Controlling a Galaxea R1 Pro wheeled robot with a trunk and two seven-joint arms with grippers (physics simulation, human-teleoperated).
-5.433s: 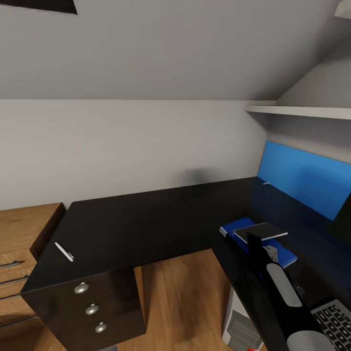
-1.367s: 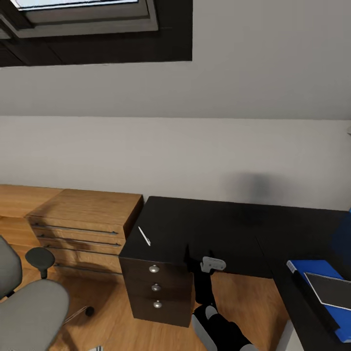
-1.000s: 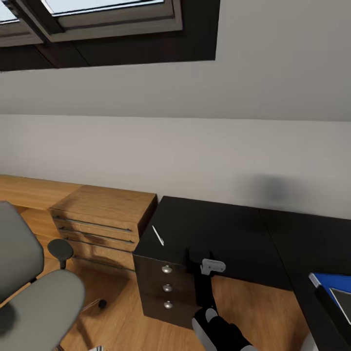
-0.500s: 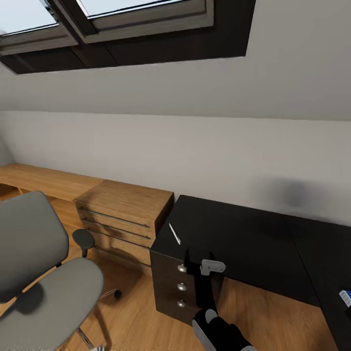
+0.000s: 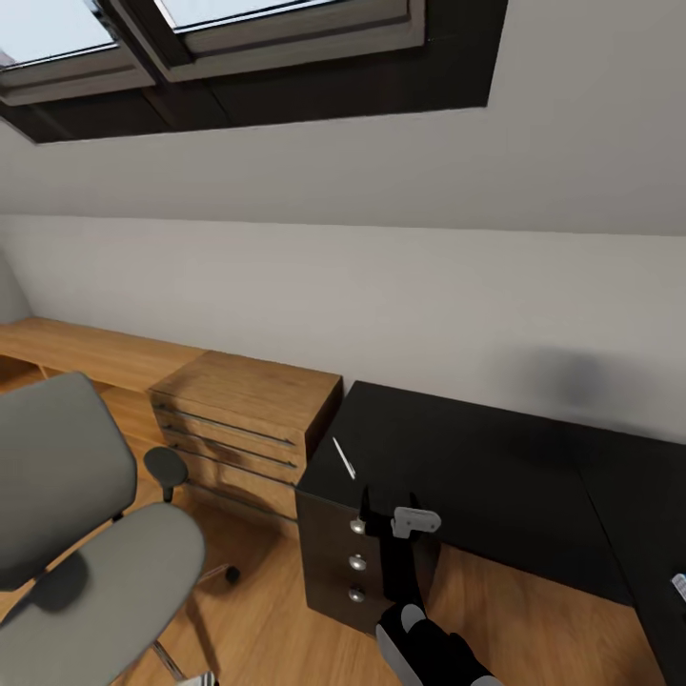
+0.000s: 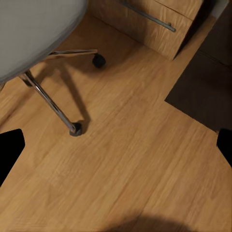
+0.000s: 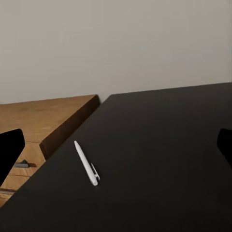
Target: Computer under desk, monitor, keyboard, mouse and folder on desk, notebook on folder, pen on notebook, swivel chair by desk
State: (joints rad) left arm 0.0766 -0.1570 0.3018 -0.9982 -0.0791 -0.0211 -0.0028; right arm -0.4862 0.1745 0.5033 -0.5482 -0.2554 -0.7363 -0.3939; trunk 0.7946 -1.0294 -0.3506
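A white pen (image 5: 343, 457) (image 7: 86, 163) lies on the black desk (image 5: 495, 467) (image 7: 164, 145) near its left end. My right gripper (image 5: 389, 505) (image 7: 116, 150) hovers open at the desk's front edge, a little short of the pen, with nothing between its fingers. The grey swivel chair (image 5: 86, 562) stands on the floor left of the desk, and its seat (image 6: 34, 24) is bare where it shows. My left gripper (image 6: 116, 145) is open above the floor beside the chair's chrome base (image 6: 58, 108). Monitor, keyboard, mouse, notebook and computer are out of view.
A wooden drawer chest (image 5: 243, 414) (image 6: 159, 24) adjoins the desk's left end. The desk's own drawer unit (image 5: 353, 562) sits under the pen. A sloped wall with a skylight (image 5: 238, 38) rises behind. Wood floor (image 6: 135, 159) lies between chair and desk.
The whole view has swung left, from the folder and notebook to the desk's left end and the chair. My right arm has drawn back from the notebook. The pen has not moved.
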